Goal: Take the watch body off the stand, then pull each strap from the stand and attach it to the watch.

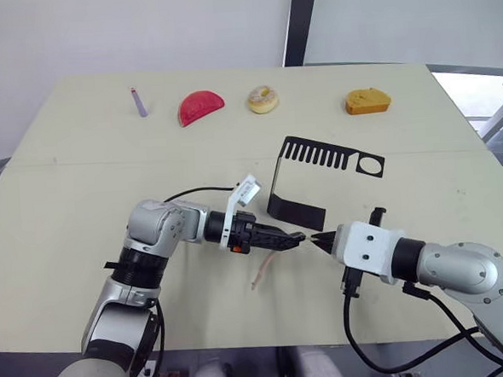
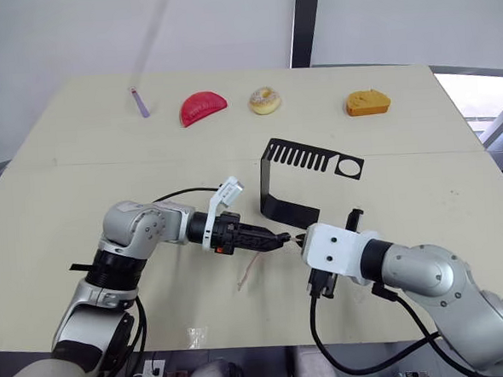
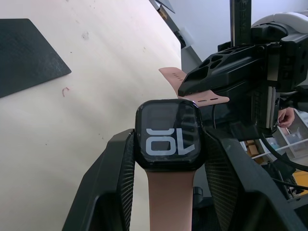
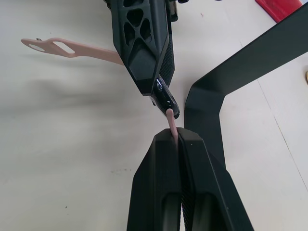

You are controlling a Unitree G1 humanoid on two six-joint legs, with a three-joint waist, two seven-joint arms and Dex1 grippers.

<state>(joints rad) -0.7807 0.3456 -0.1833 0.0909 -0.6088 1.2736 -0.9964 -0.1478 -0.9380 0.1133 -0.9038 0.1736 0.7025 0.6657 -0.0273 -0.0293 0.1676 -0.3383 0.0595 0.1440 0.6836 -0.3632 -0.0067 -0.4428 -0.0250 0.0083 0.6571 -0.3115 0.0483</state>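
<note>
My left gripper [image 1: 295, 236] is shut on the watch body [image 3: 168, 139], a small black case whose screen shows white digits. One pinkish strap [image 1: 261, 273] is fixed to the watch body and hangs above the table. My right gripper [image 4: 179, 135] is shut on the second strap [image 4: 172, 119], whose end meets the free end of the watch body [image 4: 165, 98]. I cannot tell whether it is seated. The two grippers face each other tip to tip, just in front of the foot of the black stand [image 1: 297, 210], whose slotted arm [image 1: 331, 158] is bare.
Along the far side of the table lie a purple stick [image 1: 139, 102], a red slice [image 1: 200, 106], a doughnut [image 1: 262, 99] and an orange piece [image 1: 367, 101]. The table's front edge [image 1: 261, 342] runs close below both arms.
</note>
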